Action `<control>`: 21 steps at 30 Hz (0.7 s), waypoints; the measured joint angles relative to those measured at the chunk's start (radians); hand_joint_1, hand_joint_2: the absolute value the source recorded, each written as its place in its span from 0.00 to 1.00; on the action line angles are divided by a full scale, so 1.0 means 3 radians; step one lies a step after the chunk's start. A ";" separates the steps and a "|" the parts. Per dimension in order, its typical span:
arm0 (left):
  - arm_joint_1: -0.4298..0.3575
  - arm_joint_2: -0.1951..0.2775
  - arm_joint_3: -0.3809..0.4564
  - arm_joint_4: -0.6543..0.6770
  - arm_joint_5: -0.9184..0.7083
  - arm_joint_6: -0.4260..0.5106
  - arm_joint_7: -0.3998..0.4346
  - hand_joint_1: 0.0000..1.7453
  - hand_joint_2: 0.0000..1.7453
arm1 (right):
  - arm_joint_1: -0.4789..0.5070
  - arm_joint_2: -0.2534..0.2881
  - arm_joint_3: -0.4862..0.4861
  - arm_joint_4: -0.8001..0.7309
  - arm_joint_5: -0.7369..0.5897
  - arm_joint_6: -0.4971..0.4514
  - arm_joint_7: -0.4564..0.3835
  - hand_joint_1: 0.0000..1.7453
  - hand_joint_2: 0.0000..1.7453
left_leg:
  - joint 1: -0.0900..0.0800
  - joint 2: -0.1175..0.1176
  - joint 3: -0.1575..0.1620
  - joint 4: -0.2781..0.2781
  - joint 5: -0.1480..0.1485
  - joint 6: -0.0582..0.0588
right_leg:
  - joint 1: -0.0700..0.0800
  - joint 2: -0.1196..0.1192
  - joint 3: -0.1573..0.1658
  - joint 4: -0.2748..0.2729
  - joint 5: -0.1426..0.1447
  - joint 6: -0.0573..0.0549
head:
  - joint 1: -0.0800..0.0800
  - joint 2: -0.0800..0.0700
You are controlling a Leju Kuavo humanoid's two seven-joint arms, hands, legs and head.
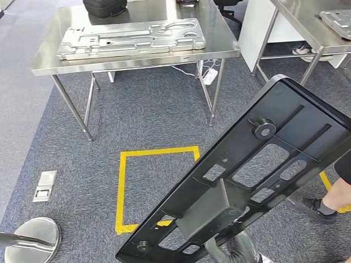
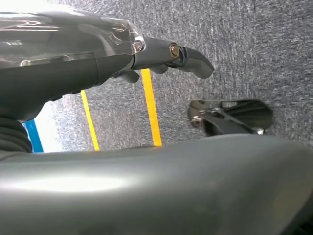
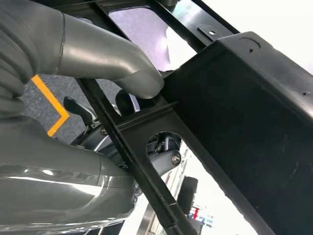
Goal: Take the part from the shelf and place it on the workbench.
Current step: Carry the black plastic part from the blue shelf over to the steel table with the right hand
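Observation:
A long black part [image 1: 265, 164] with cut-outs and round bosses hangs tilted over the carpet at the lower right of the head view. My right hand [image 1: 233, 249] grips it from below near its middle. In the right wrist view the thumb [image 3: 110, 54] presses on the black part [image 3: 239, 98] while darker fingers reach under its frame. The steel workbench [image 1: 54, 52] stands ahead at the upper left and carries a flat silver part [image 1: 132, 37]. My left hand [image 2: 110, 63] hangs over the carpet with its fingers stretched out and nothing in them.
A yellow tape square [image 1: 120, 186] marks the carpet between me and the bench. A floor socket [image 1: 44, 185] and a round metal base [image 1: 35, 235] lie at the left. A second table [image 1: 306, 16] stands at the upper right. A person's foot [image 1: 318, 207] is near the part.

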 joint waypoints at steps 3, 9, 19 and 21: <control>-0.0002 0.0026 0.0002 0.0000 0.0004 -0.0034 -0.0022 0.00 1.00 | -0.0095 0.0026 0.0030 0.0025 -0.0005 0.0046 0.0066 1.00 1.00 | -0.0013 0.0002 0.0233 -0.0565 0.0277 0.0032 | 0.0004 0.0005 0.0061 0.0003 -0.0052 0.0043 | 0.0000 0.0000; 0.0009 0.0059 0.0042 0.0000 0.0038 -0.0058 -0.0057 0.00 1.00 | -0.0270 0.0058 0.0061 0.0081 -0.0035 0.0147 0.0152 1.00 1.00 | -0.0017 0.0003 0.0312 -0.0693 0.0252 0.0165 | 0.0000 0.0013 0.0025 0.0141 -0.0173 0.0146 | 0.0003 0.0000; 0.0017 0.0061 0.0068 0.0000 0.0045 -0.0055 -0.0060 0.00 1.00 | -0.0294 0.0060 0.0063 0.0145 -0.0072 0.0179 0.0183 1.00 1.00 | -0.0026 -0.0012 0.0555 -0.0710 0.0038 0.0143 | 0.0032 0.0017 -0.0292 0.0156 0.0194 0.0094 | 0.0008 0.0000; 0.0008 0.0061 0.0070 -0.0001 0.0045 -0.0054 -0.0060 0.00 1.00 | -0.0290 0.0062 0.0063 0.0143 -0.0076 0.0185 0.0185 1.00 1.00 | -0.0024 -0.0011 0.0563 -0.0733 0.0019 0.0102 | 0.0043 0.0023 -0.0266 0.0105 0.0136 0.0060 | 0.0012 0.0000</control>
